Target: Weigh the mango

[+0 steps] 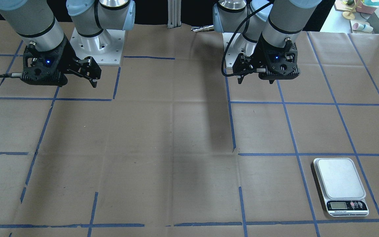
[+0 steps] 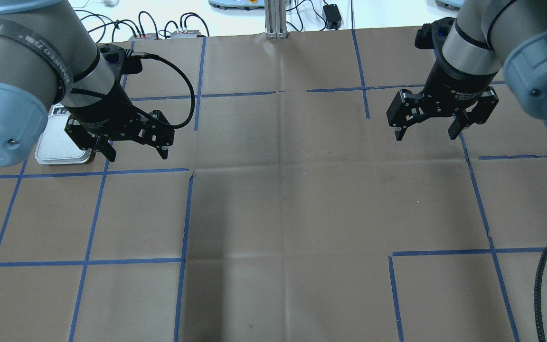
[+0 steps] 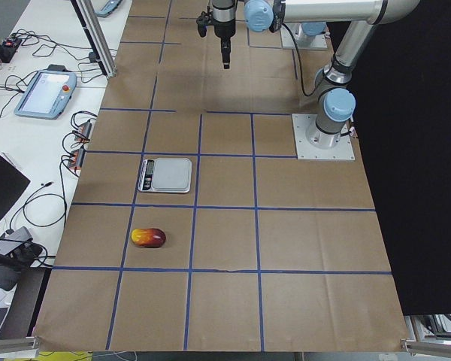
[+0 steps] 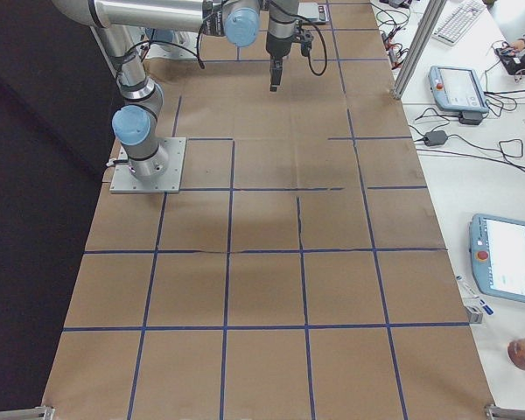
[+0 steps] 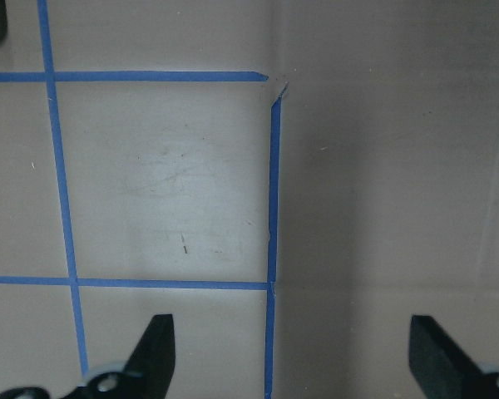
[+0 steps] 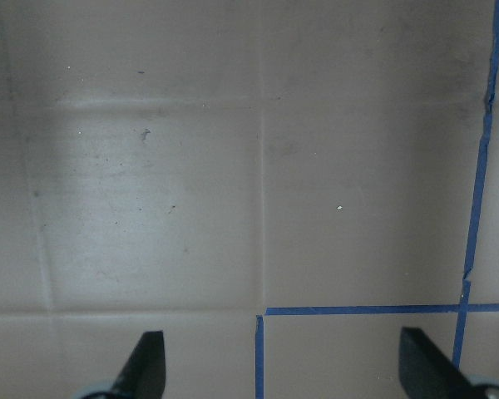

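Brown paper covers the desk (image 2: 283, 213), divided into rectangular cells by blue tape lines (image 2: 88, 261). The mango (image 3: 148, 238) appears in the exterior left view, and its edge shows at the front view's right border. It lies on its side directly on the paper near the desk's left end, in the cell next to the one holding the scale (image 3: 165, 174), on the side away from both arms. Mango and scale are apart and do not touch. The scale is a flat silver unit with a rectangular platform. Its display strip faces the operators' side of the desk. In the overhead view the left arm partly hides the scale. The left end effector (image 2: 136, 154) hangs above the desk with its fingers pointing down. The left wrist view shows both fingers (image 5: 154, 349) spread wide with only paper and tape between them, so it is open and grips nothing. The right end effector (image 2: 425, 135) hangs above the opposite half of the desk, also pointing down. Its fingers (image 6: 145, 357) are likewise spread wide over bare paper, so it is open and unloaded. Both end effectors are well apart from the mango.
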### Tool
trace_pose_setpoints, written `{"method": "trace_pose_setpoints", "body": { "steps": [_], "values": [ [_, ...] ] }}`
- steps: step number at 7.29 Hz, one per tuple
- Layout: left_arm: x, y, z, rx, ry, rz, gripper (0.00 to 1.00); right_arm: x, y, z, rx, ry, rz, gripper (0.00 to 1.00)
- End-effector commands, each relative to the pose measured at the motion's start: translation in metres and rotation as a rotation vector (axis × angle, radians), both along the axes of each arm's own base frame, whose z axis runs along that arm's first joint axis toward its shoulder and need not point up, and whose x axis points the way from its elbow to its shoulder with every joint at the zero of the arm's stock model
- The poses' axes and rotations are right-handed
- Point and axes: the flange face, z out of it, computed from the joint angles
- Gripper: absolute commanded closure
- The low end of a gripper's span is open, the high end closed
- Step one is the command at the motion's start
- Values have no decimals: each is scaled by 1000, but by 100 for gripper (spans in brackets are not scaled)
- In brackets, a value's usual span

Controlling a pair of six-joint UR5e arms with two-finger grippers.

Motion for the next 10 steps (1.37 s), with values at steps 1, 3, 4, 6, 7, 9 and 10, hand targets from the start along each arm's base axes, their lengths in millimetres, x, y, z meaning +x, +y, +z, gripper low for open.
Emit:
{"method": "trace_pose_setpoints", "body": {
  "steps": [1, 3, 4, 6, 7, 9, 10],
  "values": [
    [1, 1, 1, -1, -4, -6, 0, 0, 0, 0, 0, 0, 0, 0],
    [0, 3, 3, -4, -7, -4, 0, 0, 0, 0, 0, 0, 0, 0],
    [0, 4, 4, -4, -5, -6, 0, 0, 0, 0, 0, 0, 0, 0],
    [1, 3, 1, -3, -2, -10, 0, 0, 0, 0, 0, 0, 0, 0],
    [1, 2, 2, -5, -1, -15, 0, 0, 0, 0, 0, 0, 0, 0],
    [1, 4, 9, -21, -3, -16, 0, 0, 0, 0, 0, 0, 0, 0],
    [1, 10, 11, -15, -5, -10, 0, 0, 0, 0, 0, 0, 0, 0]
  ]
}}
